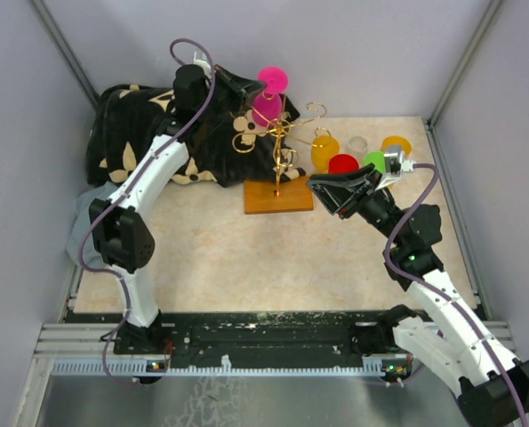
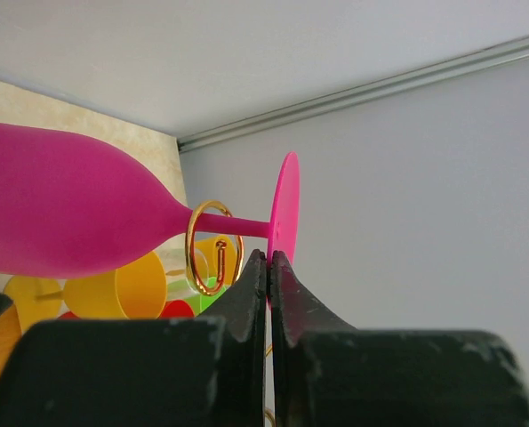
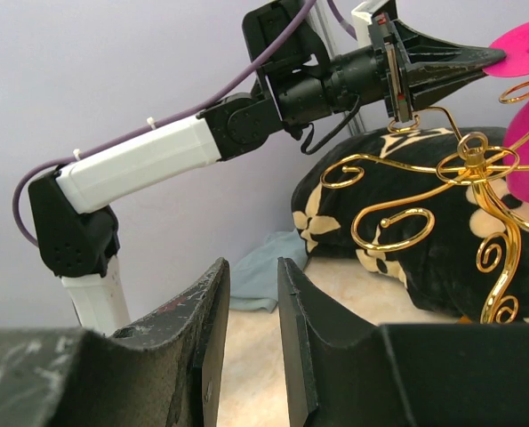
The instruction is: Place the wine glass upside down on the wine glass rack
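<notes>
At the tabletop's far edge, middle: left hand holds the pink wine glass upside down at the wine glass rack, stem through a gold loop. Left hand is closed, tips pinching the glass foot. Right hand is part-open and empty, just right of the rack base. There's open room across the near half. Coloured cups at far right are partly hidden behind the right hand. Black floral cloth fills the far-left corner.

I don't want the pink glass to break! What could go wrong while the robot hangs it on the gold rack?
The left tool grips only the thin edge of the foot of the pink wine glass, so it might slip and fall. The stem seems to sit in a gold loop of the wine glass rack; a tug could tip the rack, and the right tool is open, not holding it. The coloured glasses beside the rack could get knocked.
</notes>
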### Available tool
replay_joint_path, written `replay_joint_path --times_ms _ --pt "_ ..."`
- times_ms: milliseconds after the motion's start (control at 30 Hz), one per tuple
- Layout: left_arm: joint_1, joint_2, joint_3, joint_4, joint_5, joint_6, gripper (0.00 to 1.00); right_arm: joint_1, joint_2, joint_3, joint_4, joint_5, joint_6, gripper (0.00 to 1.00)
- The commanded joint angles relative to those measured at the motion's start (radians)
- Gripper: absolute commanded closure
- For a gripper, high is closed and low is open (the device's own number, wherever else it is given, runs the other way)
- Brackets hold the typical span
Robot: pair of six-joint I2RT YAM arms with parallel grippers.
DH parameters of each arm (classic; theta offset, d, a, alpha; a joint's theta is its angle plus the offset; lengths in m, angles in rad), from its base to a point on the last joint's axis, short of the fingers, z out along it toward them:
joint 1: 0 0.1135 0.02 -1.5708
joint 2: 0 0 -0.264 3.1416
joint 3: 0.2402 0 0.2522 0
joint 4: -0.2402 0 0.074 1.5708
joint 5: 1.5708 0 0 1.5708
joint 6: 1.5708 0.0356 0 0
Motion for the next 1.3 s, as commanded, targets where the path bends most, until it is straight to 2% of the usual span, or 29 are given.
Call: replay_joint_path --times_ms 0,333,400,667,767,1000,1167,1267 --pt "0.0 -0.073 -0.039 0.018 -0.04 0.024 1.0 -0.006 0.0 0.008 0.063 -0.007 0.002 0.71" --pt "0.003 -0.123 -0.126 0.048 -0.016 -0.015 1.0 -0.006 -0.008 0.008 0.061 -0.008 0.007 0.71" --pt "0.002 -0.136 -0.15 0.054 -0.018 -0.016 0.93 -0.006 -0.009 0.008 0.062 -0.009 0.009 0.71" --pt "0.005 -0.156 -0.173 0.059 -0.013 -0.022 0.87 -0.005 -0.013 0.003 0.07 -0.01 0.019 0.71" --pt "0.005 -0.161 -0.181 0.06 -0.011 -0.025 0.79 -0.005 -0.013 0.003 0.07 -0.009 0.02 0.71" --pt "0.006 -0.199 -0.233 0.08 -0.011 -0.034 0.77 -0.006 -0.017 0.005 0.063 -0.006 0.018 0.71" --pt "0.005 -0.242 -0.267 0.08 -0.014 -0.037 0.69 -0.006 -0.026 0.018 0.032 0.013 0.0 0.71" --pt "0.005 -0.281 -0.308 0.093 -0.015 -0.038 0.67 -0.006 -0.031 0.028 -0.002 0.033 -0.017 0.71"
